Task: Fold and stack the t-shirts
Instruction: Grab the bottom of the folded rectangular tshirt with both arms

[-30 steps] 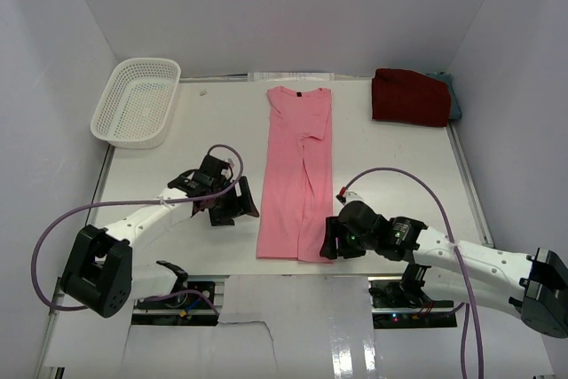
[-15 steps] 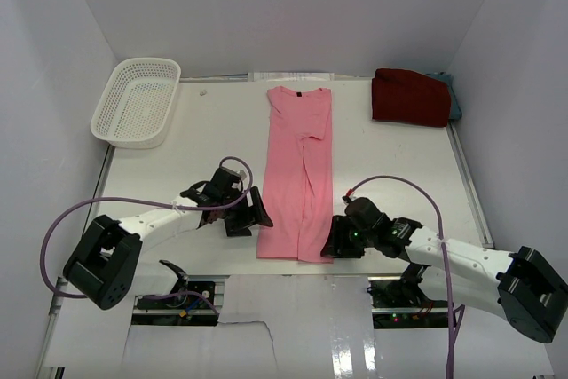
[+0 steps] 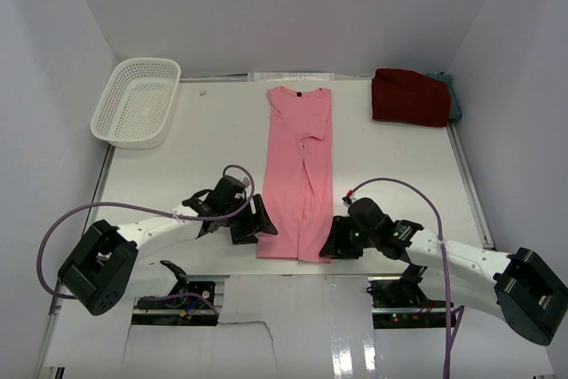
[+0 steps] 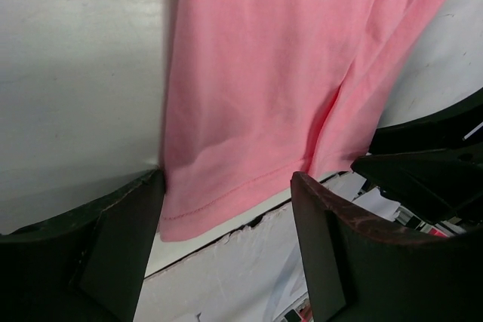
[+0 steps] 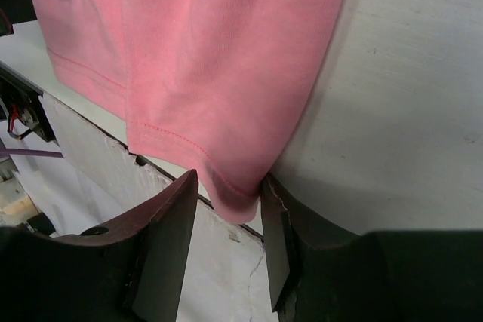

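White table (image 3: 177, 175) was enclosed by white walls (image 3: 266, 15). Pink t-shirt (image 3: 300, 175) was laid mid-table, long axis near-to-far, collar far. Left gripper (image 3: 259, 224) was spread wide astride the near-left hem corner. Right gripper (image 3: 333, 241) was narrowed around the near-right corner; grip could not be told.

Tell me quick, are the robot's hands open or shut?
Left gripper: open, jaws wide astride a hem corner of the pink t-shirt, holding nothing.
Right gripper: jaws narrow around the other hem corner; grip cannot be told.
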Robot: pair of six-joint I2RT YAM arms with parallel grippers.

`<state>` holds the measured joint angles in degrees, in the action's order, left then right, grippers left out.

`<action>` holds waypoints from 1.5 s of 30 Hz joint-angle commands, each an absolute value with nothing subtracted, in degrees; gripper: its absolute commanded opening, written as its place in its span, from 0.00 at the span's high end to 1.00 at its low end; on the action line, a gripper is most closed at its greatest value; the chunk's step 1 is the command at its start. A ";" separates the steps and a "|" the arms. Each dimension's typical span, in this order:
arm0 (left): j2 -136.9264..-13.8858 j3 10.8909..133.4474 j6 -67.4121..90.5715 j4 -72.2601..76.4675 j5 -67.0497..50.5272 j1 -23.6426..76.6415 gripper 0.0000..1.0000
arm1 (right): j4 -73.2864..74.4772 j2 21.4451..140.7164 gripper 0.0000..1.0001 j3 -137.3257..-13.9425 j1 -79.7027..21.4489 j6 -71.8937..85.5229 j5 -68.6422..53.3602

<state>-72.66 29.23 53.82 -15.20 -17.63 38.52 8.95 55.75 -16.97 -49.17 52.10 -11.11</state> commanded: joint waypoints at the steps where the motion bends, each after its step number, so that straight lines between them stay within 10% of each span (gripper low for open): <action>1: -71.02 25.76 54.23 -21.44 -15.21 39.11 0.21 | 12.21 55.37 0.55 -15.38 -48.96 51.24 -10.46; 13: -69.43 22.50 55.02 -23.38 -15.38 39.99 0.27 | 14.33 56.86 0.64 -15.91 -48.69 49.22 -9.14; 20: -72.94 21.01 55.55 -21.45 -14.85 40.25 0.55 | 14.06 58.44 0.92 -16.26 -48.43 48.43 -8.88; 27: -73.83 20.39 55.72 -20.48 -15.29 40.34 0.72 | 14.06 59.15 0.92 -16.87 -48.25 47.55 -9.49; 31: -74.62 20.39 55.28 -19.78 -16.17 40.34 1.00 | 14.50 59.68 0.92 -17.75 -47.99 45.88 -10.02; 45: -68.91 22.94 55.37 -23.47 -18.37 40.34 1.00 | 18.54 63.81 0.85 -24.87 -47.46 37.70 -18.19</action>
<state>-70.17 24.21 56.55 -19.14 -20.82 40.05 16.47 63.29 -23.16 -47.62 39.75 -15.11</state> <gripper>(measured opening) 0.040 0.160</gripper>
